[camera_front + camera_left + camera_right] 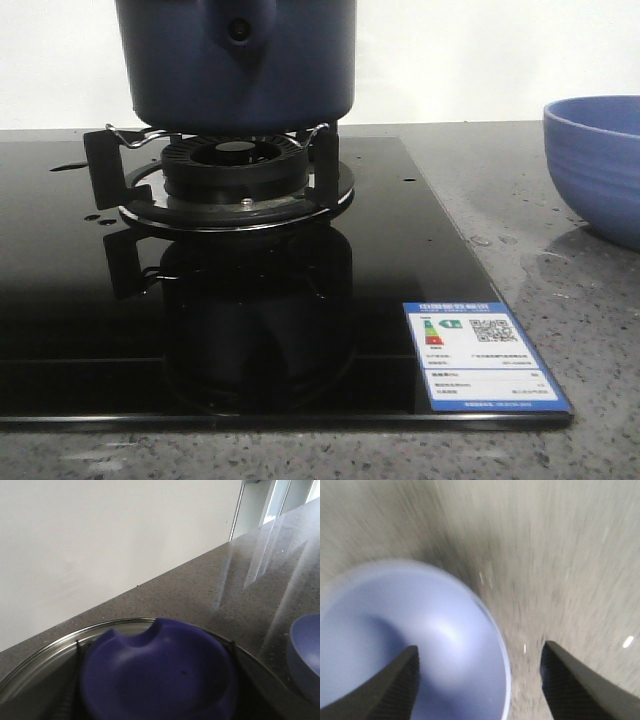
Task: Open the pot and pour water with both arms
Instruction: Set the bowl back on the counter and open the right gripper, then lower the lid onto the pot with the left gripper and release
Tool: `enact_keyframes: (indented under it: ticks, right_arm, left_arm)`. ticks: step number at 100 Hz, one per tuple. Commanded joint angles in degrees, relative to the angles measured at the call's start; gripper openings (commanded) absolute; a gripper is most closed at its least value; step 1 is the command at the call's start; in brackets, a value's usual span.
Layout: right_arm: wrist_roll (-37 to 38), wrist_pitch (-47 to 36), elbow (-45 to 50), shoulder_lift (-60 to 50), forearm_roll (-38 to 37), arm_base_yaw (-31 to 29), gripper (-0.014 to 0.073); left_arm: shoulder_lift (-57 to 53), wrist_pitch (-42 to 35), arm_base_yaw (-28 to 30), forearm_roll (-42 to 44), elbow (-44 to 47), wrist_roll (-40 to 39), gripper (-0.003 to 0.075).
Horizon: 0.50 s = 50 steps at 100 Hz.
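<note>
Front view: the pot (236, 62) sits on the burner grate (232, 170) at the back middle of the black hob (420, 250). Water (70, 167) shows as drops near the hob's left edge. The bowl (598, 165) stands on the counter's right edge. An energy sticker (485, 356) bears a QR code; its text is too small to read.

Left wrist view: the pot's lid (160, 675) looks still on; blurred fingers show on both sides of its knob, the jaws open around it.

Right wrist view, blurred: the right gripper (480, 680) is spread wide above the bowl's rim, empty. Opening and pouring both seem left.
</note>
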Motion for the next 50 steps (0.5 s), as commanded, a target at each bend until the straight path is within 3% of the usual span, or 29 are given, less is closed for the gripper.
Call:
enact_keyframes:
  ticks: [1, 34, 50]
  right_arm:
    - [-0.55, -1.19, -6.70, -3.87, -0.14, -0.23, 0.0461]
    - [-0.55, -1.06, -16.88, -9.10, 4.28, -0.23, 0.0461]
    - [-0.55, 0.17, -16.88, -10.02, 4.40, -0.23, 0.0461]
  left_arm:
    - [-2.37, 1.66, 0.17, -2.55, -1.43, -0.48, 0.0295]
    - [-0.47, 2.07, 0.17, -7.07, -1.45, 3.51, 0.0300]
    - [0.29, 3.07, 0.17, -7.47, -1.45, 3.66, 0.0406]
